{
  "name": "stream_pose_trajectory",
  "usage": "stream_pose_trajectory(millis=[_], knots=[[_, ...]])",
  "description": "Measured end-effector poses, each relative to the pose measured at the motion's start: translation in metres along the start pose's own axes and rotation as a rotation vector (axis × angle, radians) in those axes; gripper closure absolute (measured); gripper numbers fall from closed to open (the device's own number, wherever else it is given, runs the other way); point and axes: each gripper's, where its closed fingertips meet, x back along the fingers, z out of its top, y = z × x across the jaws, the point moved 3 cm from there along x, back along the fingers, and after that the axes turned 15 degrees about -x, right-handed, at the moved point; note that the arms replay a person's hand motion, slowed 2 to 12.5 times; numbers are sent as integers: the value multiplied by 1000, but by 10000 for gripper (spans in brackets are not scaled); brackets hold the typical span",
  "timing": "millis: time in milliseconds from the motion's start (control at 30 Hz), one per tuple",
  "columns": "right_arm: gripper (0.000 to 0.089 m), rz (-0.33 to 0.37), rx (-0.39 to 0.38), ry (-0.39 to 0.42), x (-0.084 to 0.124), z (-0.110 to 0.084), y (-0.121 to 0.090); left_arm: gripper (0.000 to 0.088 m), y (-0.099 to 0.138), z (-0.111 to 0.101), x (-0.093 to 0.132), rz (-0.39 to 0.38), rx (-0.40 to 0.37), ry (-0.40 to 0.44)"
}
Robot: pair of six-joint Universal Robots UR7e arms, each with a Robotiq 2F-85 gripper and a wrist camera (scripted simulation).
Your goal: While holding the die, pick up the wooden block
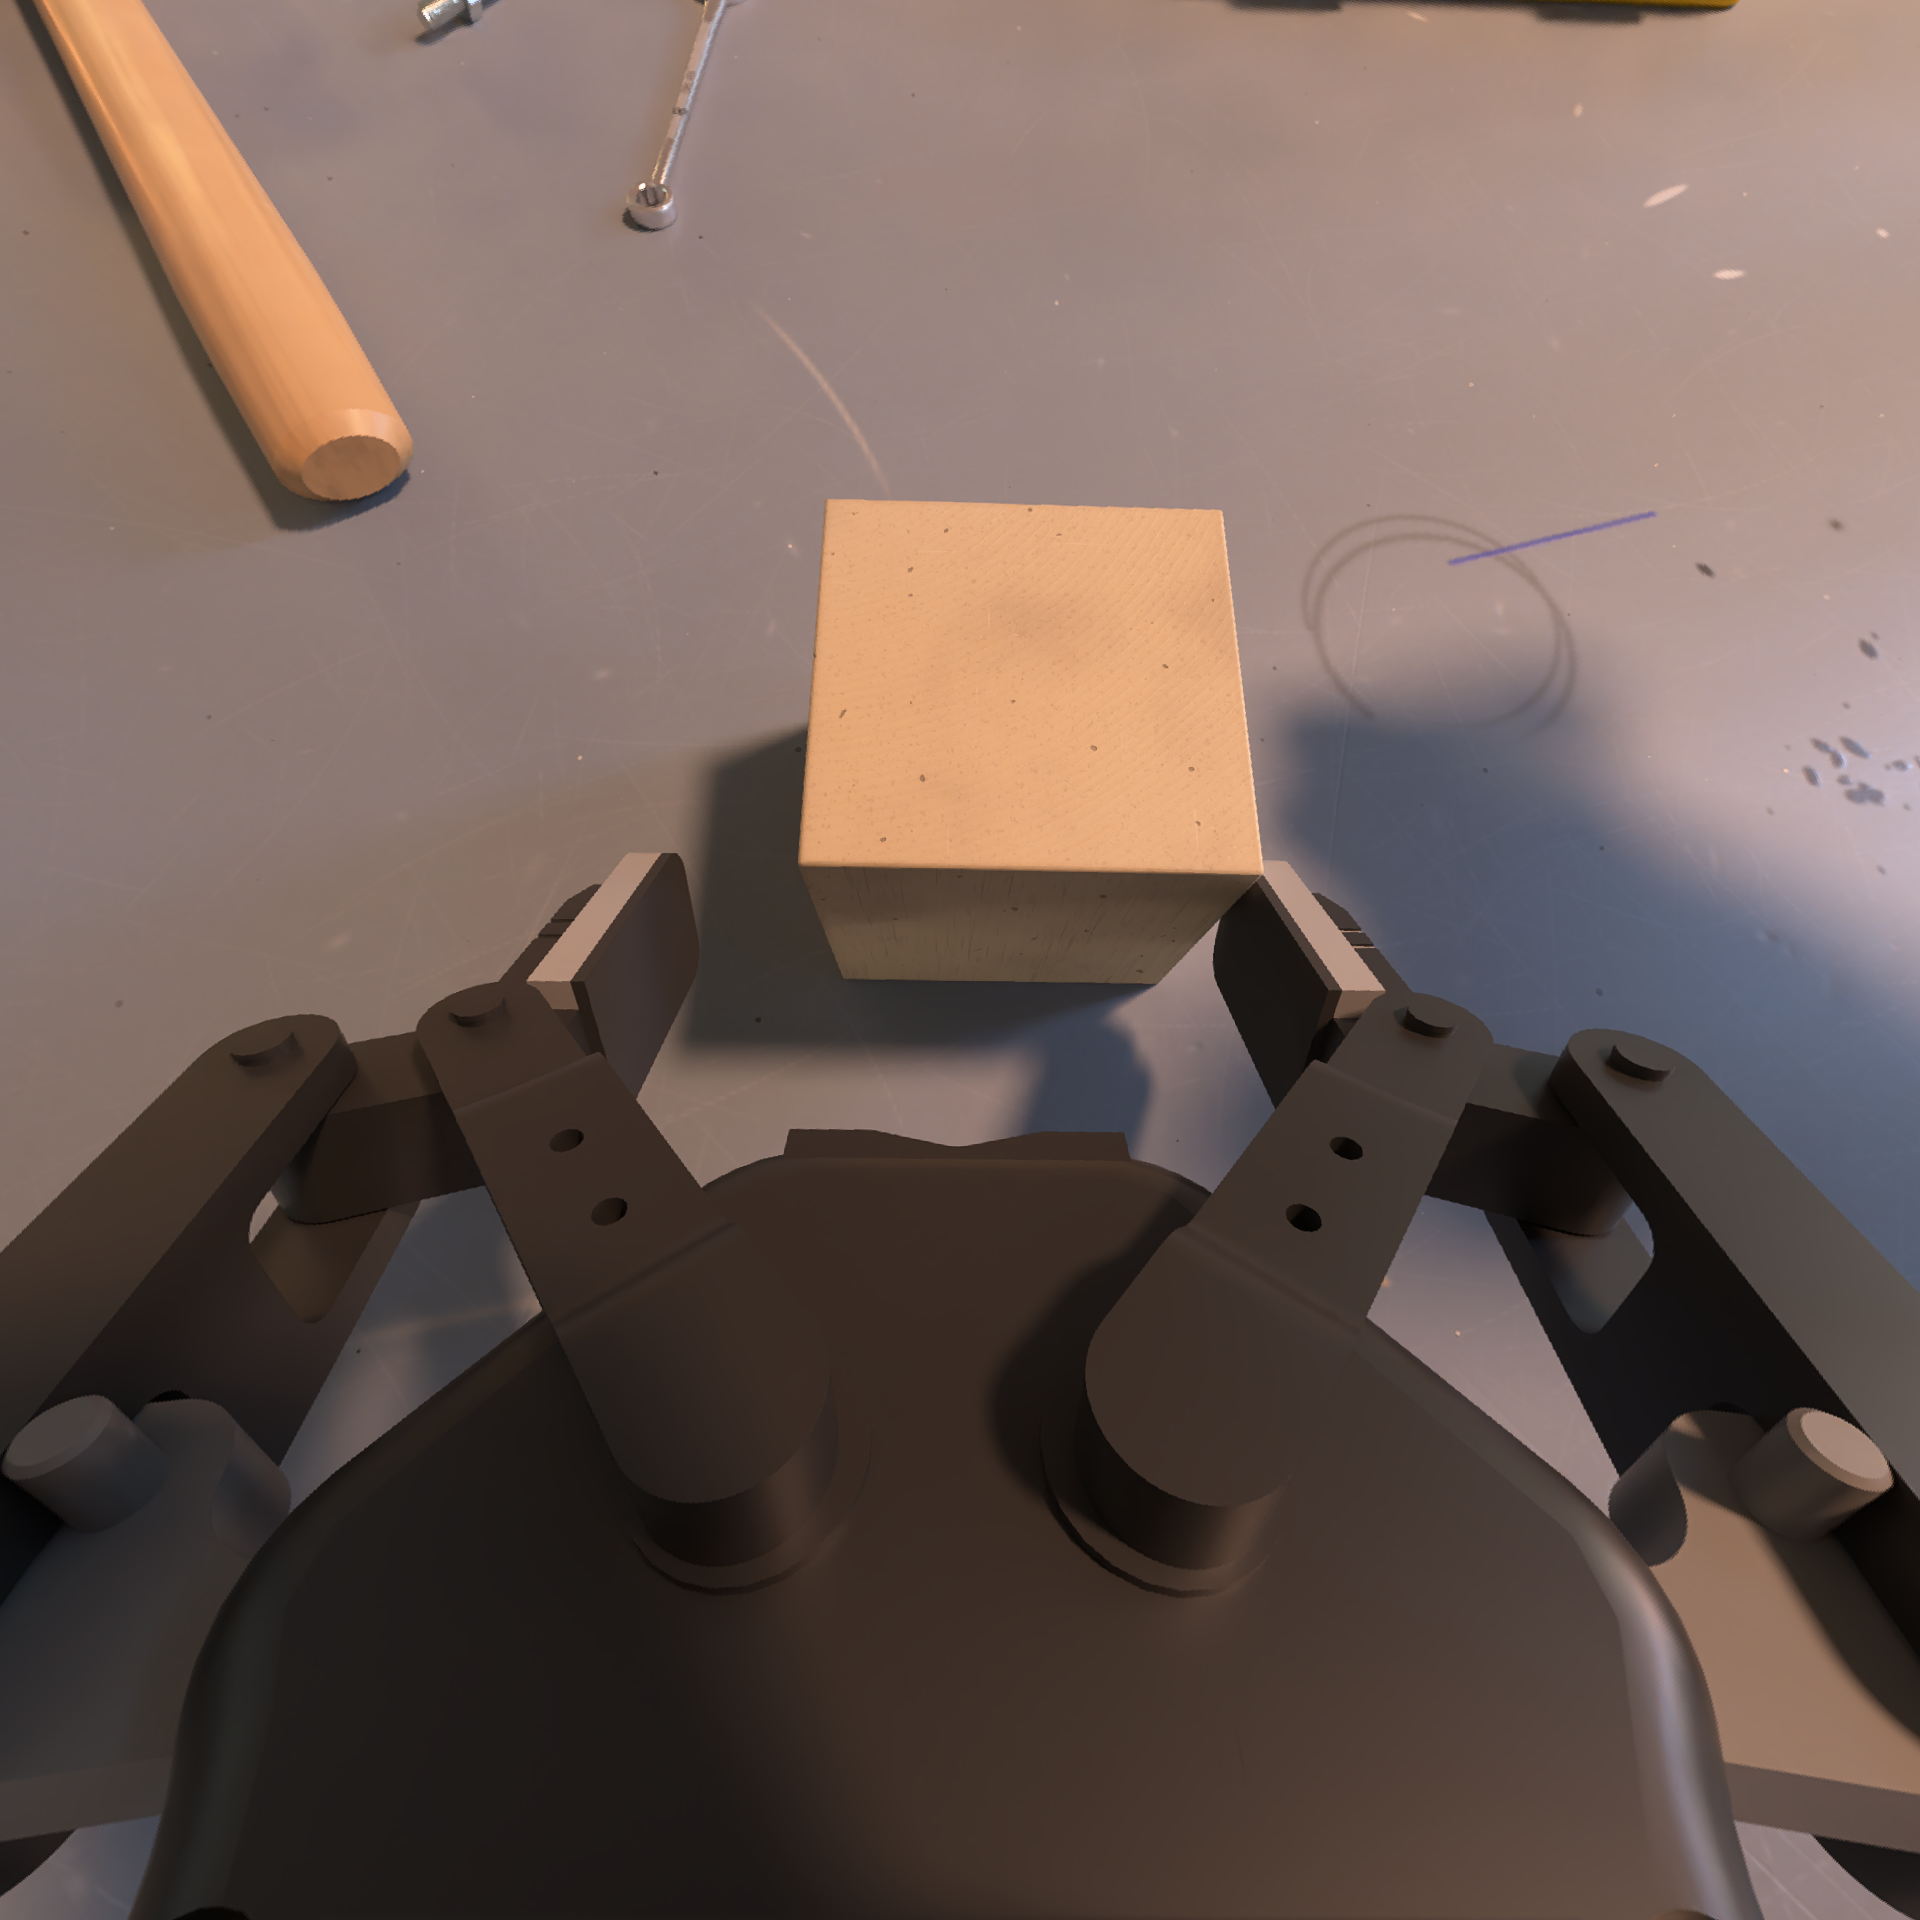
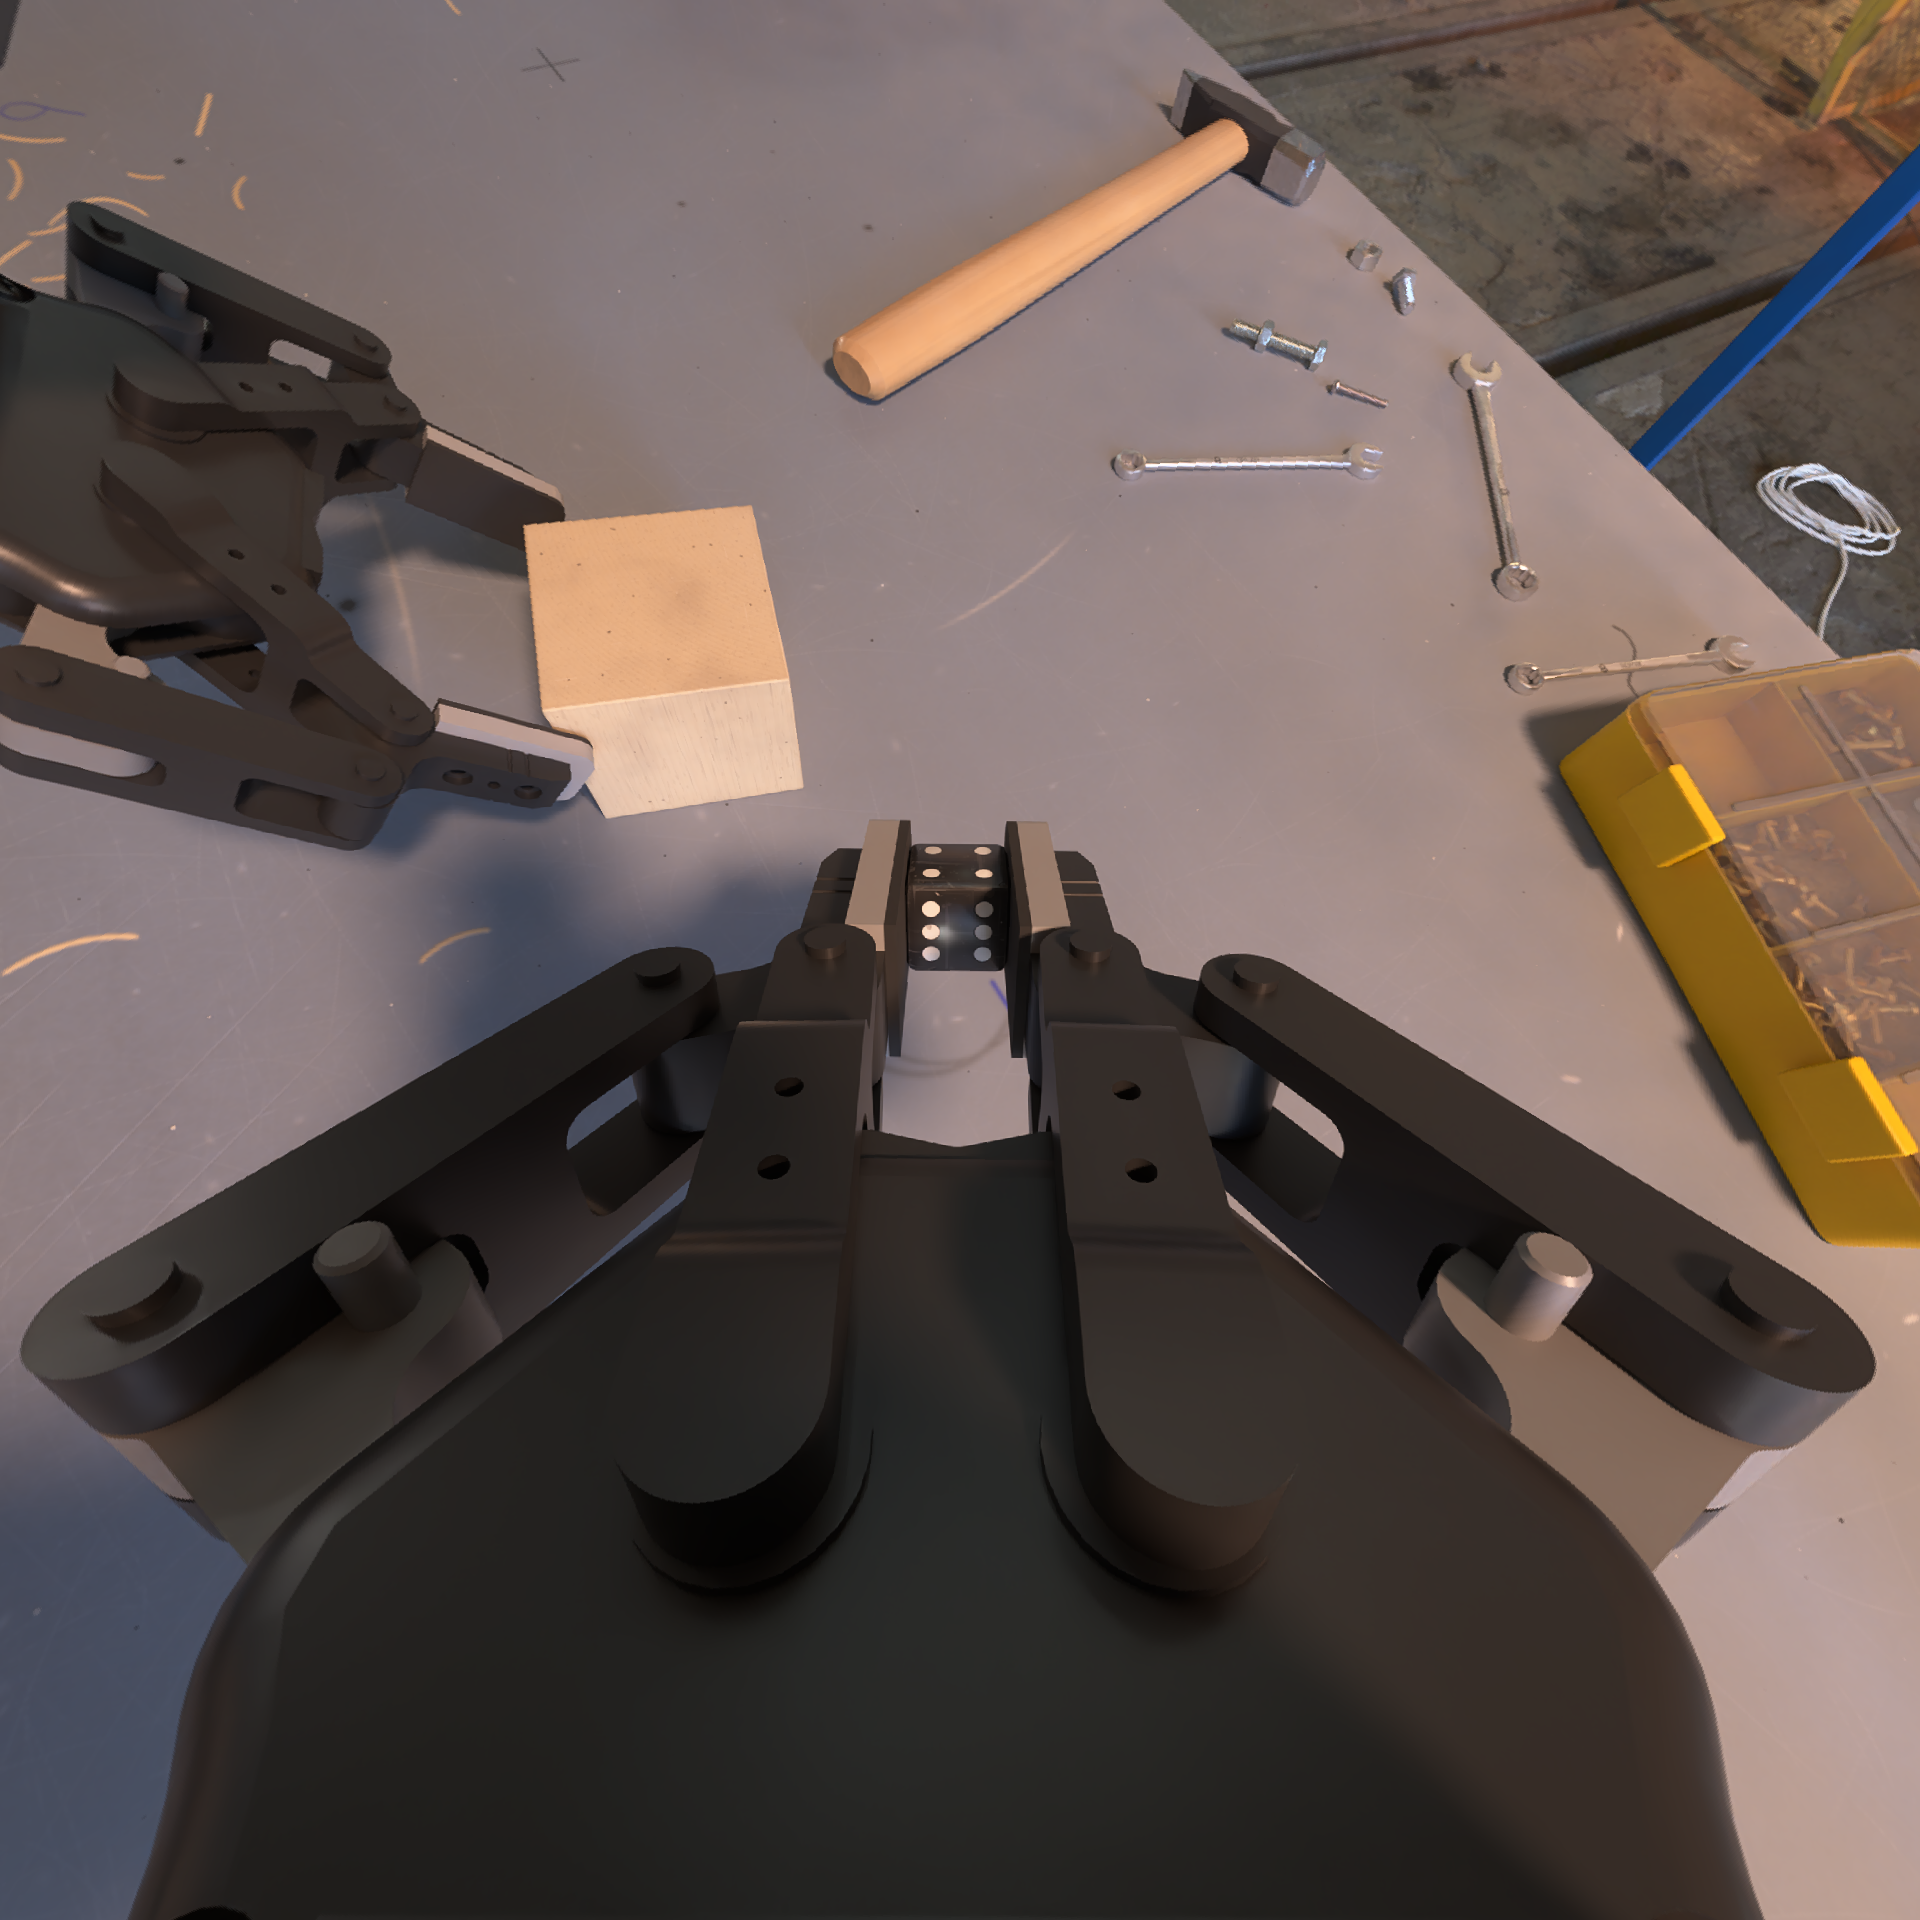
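The wooden block [image 1: 1023,717] is a pale cube resting on the grey table, straight ahead of my left gripper [image 1: 961,914]. The left gripper is open. Its fingertips reach the block's near corners, one on each side, and the right fingertip touches the corner. The block [image 2: 665,655] and the open left gripper [image 2: 540,634] also show in the right wrist view, at the left. My right gripper [image 2: 958,894] is shut on a black die with white pips [image 2: 956,904] and holds it above the table.
A wooden-handled hammer [image 2: 1070,244] lies beyond the block; its handle [image 1: 223,249] shows at the upper left. Spanners [image 2: 1247,462], bolts and screws [image 2: 1278,343] lie at the right. A yellow parts box [image 2: 1704,935] sits near the table's right edge.
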Motion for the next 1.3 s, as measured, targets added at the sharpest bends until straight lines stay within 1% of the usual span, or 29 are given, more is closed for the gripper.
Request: stream_pose_trajectory(millis=[200,367,600,733,833,1033,1300], knots=[[734,-1,-2,0,1,0,1,28,0,1,-4,-19,-5,-4],[734,0,-1,-2,0,0,0,28,1,-1,-8,-19,-9,-16],[734,5,1,-3,-1,0,-1,28,5,1,-9,-14,-10,-4],[734,6,0,-4,-1,-1,-1,28,5,2,-9,8,-14,10],[734,6,0,-5,-1,-1,-1,28,6,1,-10,18,-28,7],[734,4,-1,-3,0,-1,0,28,7,1,-11,16,-25,-7],[734,2,0,2,1,0,1,28,6,2,-11,26,-18,-4]])
